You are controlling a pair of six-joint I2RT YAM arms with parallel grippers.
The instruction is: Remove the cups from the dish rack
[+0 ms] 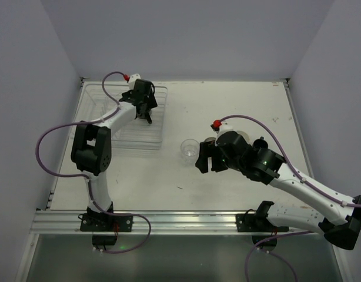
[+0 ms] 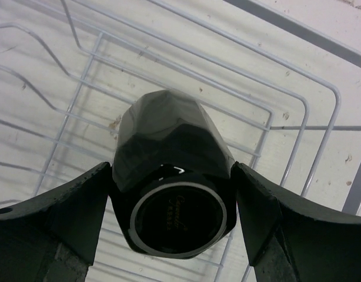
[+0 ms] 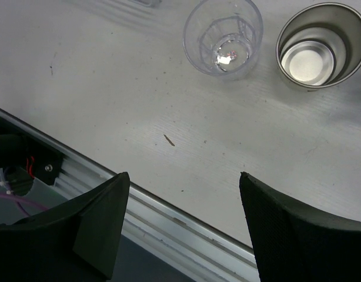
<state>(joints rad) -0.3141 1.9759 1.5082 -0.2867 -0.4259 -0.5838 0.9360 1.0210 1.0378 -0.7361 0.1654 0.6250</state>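
My left gripper (image 1: 147,113) (image 2: 171,171) is over the clear dish rack (image 1: 129,126), shut on a black faceted mug (image 2: 169,138). The mug's ringed base faces the wrist camera, and the rack's white ribs (image 2: 80,88) lie beneath it. A clear plastic cup (image 1: 189,148) (image 3: 223,35) stands upright on the table right of the rack. A pale cup (image 3: 318,47) stands beside it, partly hidden by my right arm in the top view. My right gripper (image 1: 204,158) (image 3: 183,176) is open and empty, just near-side of the clear cup. A black mug and another cup can be made out behind my right arm.
The aluminium rail (image 1: 169,220) (image 3: 169,217) runs along the table's near edge, below my right gripper. White walls enclose the table at the back and sides. A small brown speck (image 3: 169,140) lies on the table.
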